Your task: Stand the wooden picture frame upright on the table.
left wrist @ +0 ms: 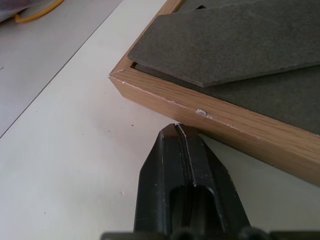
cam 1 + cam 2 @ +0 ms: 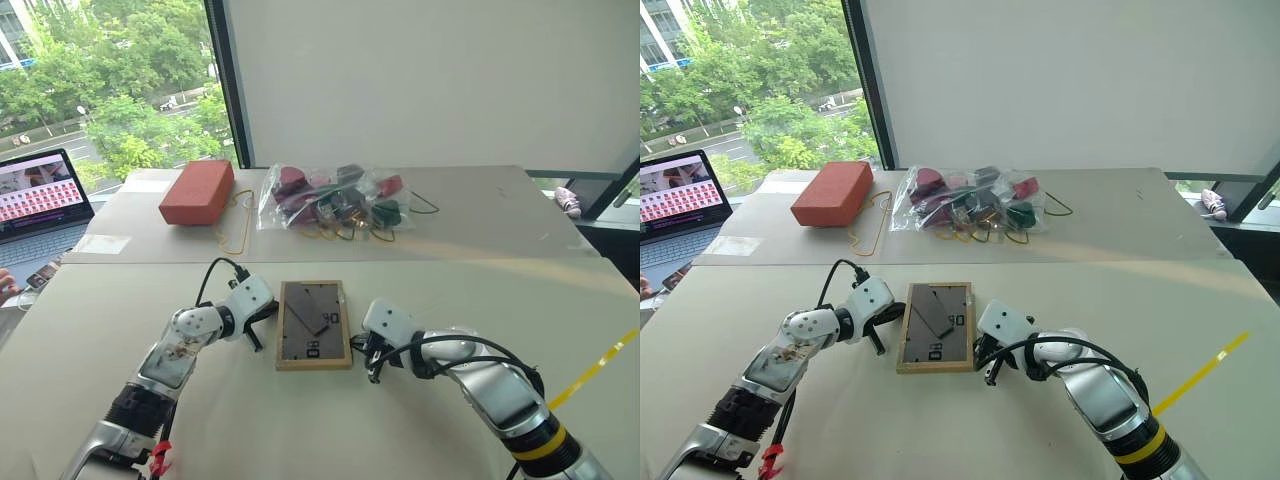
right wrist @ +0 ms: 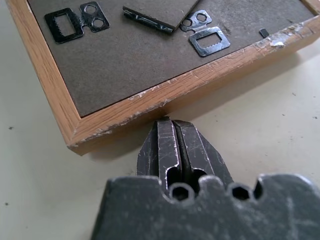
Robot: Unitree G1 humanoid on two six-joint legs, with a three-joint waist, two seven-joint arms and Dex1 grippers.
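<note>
A large pale beige table (image 2: 420, 410) is set beside a window. The small light-wood picture frame (image 2: 314, 325) lies back-up at its middle, flanked by the clenched left gripper (image 2: 257, 334) and clenched right gripper (image 2: 372, 362).

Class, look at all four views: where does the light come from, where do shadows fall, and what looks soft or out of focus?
Eye views: daylight from the window at far left; the table is evenly lit, with a soft shadow beside the frame. Left wrist view: the shut left gripper close up looks soft; the frame edge is sharper. Right wrist view: a shadow lies under the frame edge by the shut right gripper.
</note>
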